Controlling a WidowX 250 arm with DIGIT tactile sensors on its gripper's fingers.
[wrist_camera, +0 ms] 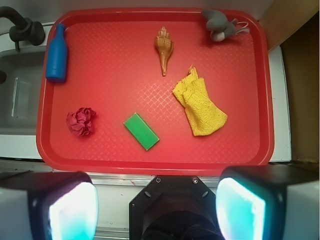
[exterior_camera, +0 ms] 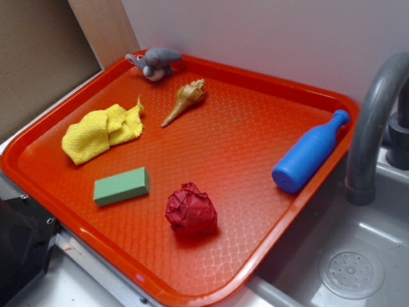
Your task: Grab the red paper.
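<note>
A: The tray [exterior_camera: 268, 96] looks like glossy plastic with a fine raised pattern. The red paper [exterior_camera: 190, 208] is matt and full of creases.

B: Yes. The yellow cloth [exterior_camera: 102, 131] seems soft and woven, the green block [exterior_camera: 121, 186] matt and smooth.

A: The blue bottle [exterior_camera: 310, 152] is smooth plastic, and the shell [exterior_camera: 185, 99] has ridges.

B: The faucet [exterior_camera: 374, 109] looks like dull grey metal.

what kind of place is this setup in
Likely a toy or mock kitchen counter: a grey faucet curves over a sink with a round drain, and an orange-red tray of small objects sits beside it.
</note>
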